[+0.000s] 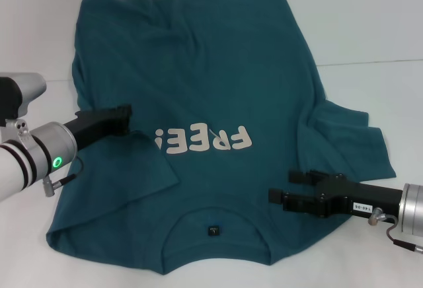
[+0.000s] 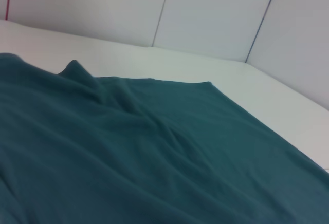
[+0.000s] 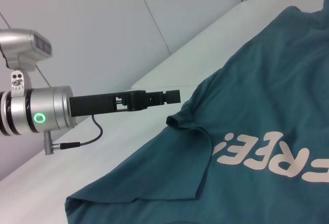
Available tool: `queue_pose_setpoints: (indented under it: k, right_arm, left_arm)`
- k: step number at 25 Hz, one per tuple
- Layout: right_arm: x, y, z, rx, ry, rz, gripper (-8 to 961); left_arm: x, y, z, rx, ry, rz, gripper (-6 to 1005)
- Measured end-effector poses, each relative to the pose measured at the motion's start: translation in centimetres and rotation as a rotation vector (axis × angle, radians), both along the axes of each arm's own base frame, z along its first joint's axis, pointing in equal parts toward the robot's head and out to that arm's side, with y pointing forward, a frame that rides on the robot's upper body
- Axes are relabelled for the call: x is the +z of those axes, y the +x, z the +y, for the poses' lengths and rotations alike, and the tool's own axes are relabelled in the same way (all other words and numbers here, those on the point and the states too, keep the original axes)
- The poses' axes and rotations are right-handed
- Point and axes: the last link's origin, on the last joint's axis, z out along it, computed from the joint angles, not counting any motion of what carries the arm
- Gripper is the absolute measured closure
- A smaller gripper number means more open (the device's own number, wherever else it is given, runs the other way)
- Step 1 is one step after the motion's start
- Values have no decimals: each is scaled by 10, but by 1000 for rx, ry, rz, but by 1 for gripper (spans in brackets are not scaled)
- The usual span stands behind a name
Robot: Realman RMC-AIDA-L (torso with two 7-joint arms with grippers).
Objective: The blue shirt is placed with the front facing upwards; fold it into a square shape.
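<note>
1. Blue shirt (image 1: 218,96) lies spread on the white desk (image 1: 370,30), filling most of the head view; collar at bottom centre, hem toward the top.
2. "FREE!" lettering (image 1: 203,140) faces up, mid frame, reads upside down. Small neck label (image 1: 213,230) inside the collar.
3. Shirt's left sleeve (image 1: 142,162) is folded in over the body; the other sleeve lies flat at right w/ wrinkles.
4. Left gripper (image 1: 125,117) mid-left, just above the folded sleeve edge; jaws together, no cloth in them.
5. Right gripper (image 1: 291,187) lower right, over the shirt near its shoulder; jaws apart, holding nothing.
</note>
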Motion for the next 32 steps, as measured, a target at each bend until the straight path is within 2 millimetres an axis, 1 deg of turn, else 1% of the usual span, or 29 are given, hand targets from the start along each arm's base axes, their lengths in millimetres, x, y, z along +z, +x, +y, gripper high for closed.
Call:
queue_pose_setpoints:
  k: [3,13,19,26,32]
  right_arm:
    - [0,0,0,-2,2,-2,29]
    - [2,-2,4,4,9,-4,30]
    - [2,-4,6,10,8,-6,31]
    - [1,-3,5,8,4,-6,32]
    - [1,-3,3,8,0,-3,32]
  left_arm:
    - [0,-1,-1,0,-3,1,952]
    - [8,-21,-10,65,12,-20,886]
    - [8,-29,-11,110,25,-10,684]
    - [7,-31,-12,122,26,-4,472]
    - [3,-32,-14,125,9,2,340]
